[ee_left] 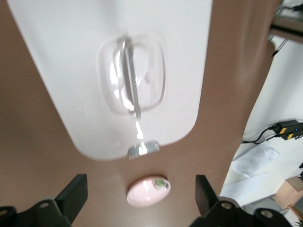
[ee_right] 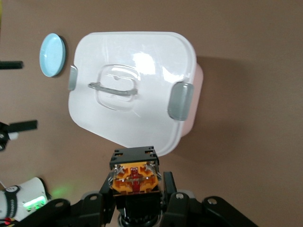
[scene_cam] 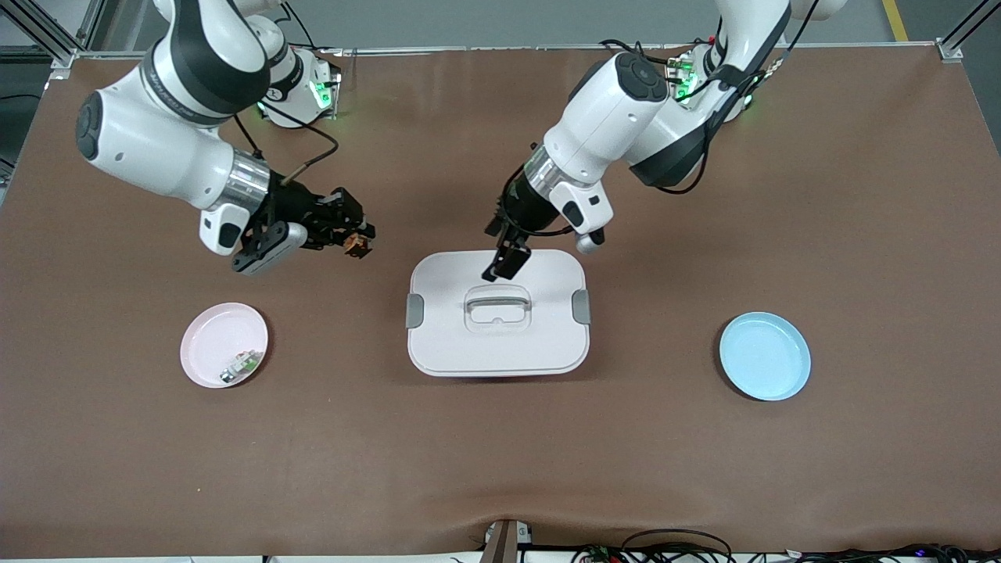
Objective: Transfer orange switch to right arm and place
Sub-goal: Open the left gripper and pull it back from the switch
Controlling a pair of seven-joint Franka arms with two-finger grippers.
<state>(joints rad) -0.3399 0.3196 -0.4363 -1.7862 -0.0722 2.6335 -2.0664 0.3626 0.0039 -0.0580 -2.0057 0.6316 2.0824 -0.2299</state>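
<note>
My right gripper (scene_cam: 353, 237) is shut on the orange switch (scene_cam: 359, 246), a small black block with an orange section. It hangs over bare table beside the white box, toward the right arm's end. In the right wrist view the orange switch (ee_right: 135, 176) sits clamped between the black fingers of the right gripper (ee_right: 136, 188), its orange face showing. My left gripper (scene_cam: 504, 262) hangs open and empty over the edge of the white box lid (scene_cam: 446, 348) nearest the robots' bases. In the left wrist view both fingers of the left gripper (ee_left: 139, 198) stand wide apart.
A pink plate (scene_cam: 209, 340) holding a small green-white-silver part (scene_cam: 241, 365) lies toward the right arm's end, nearer the front camera. A blue plate (scene_cam: 764, 356) lies bare toward the left arm's end. The white box has a handle (scene_cam: 497, 306) and grey clips (scene_cam: 414, 310).
</note>
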